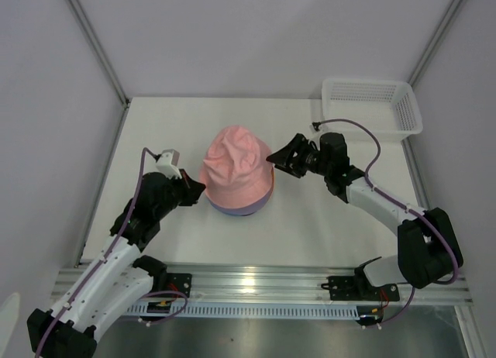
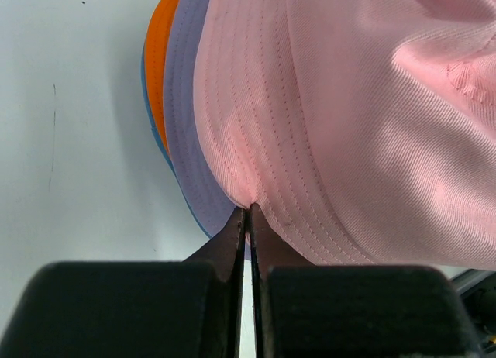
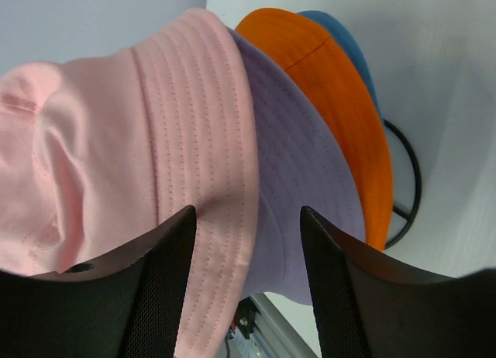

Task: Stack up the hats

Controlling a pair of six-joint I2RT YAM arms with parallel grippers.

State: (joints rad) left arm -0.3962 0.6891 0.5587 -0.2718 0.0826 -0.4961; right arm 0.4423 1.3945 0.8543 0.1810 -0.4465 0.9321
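The four hats sit as one pile near the middle of the bench. The pink hat is on top, its crown creased. Under it the brims of the lavender hat, the orange hat and the blue hat show one below the other, with a black stand beneath. The left end effector is clenched, its tips pressed to the pink brim on the side toward the left edge; whether a bit of cloth is nipped between them I cannot tell. The right end effector is released, its jaws standing wide around the pink and lavender brims on the side toward the right edge. I judge that the stacking is nearly done and the step in hand is to seat the pink hat well. For this the right jaws should close on the pink brim only, not on the lavender one too. They should then pull gently downward, so that the pile does not tilt or slide off the stand. The cloth is soft and probably folds easily, so a slow, small pull is better.
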